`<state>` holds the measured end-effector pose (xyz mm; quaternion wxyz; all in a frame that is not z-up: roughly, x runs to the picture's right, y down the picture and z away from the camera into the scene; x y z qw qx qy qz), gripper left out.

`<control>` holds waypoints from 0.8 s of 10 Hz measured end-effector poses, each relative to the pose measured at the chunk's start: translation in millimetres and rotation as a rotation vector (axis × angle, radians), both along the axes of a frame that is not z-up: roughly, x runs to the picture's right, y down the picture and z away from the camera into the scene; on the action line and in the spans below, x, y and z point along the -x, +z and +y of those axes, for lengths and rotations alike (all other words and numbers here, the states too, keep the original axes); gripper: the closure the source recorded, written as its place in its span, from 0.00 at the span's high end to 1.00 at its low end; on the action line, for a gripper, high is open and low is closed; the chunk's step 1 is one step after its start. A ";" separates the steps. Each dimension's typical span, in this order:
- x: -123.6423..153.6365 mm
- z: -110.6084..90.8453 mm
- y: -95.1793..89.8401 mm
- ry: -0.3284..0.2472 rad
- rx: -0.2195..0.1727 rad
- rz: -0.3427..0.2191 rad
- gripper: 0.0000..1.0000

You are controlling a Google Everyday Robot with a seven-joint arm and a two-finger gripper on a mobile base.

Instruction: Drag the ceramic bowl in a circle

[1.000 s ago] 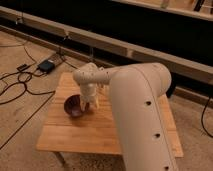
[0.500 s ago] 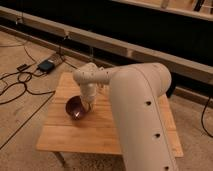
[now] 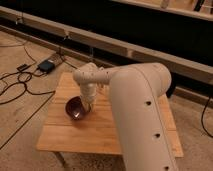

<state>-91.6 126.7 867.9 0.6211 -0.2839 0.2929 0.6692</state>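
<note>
The ceramic bowl (image 3: 76, 108) is small, round and dark maroon. It sits on the left part of the wooden table (image 3: 107, 131), tilted a little toward the camera. My gripper (image 3: 88, 104) reaches down from the white arm (image 3: 135, 100) and meets the bowl at its right rim. The arm's wrist sits above the contact between the gripper and the rim.
The table's left edge (image 3: 52, 117) lies close to the bowl. Black cables (image 3: 15, 85) and a small dark box (image 3: 46, 65) lie on the carpet to the left. A long low wall ledge (image 3: 125, 50) runs behind the table.
The bowl and gripper have stayed in about the same place; the bowl shows about as much of its inside as before.
</note>
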 end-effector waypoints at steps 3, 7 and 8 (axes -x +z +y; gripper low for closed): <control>-17.0 10.1 -10.3 0.055 0.010 0.037 0.00; -56.3 20.0 -26.9 0.190 0.009 0.111 0.00; -72.8 17.2 -29.4 0.228 -0.002 0.137 0.00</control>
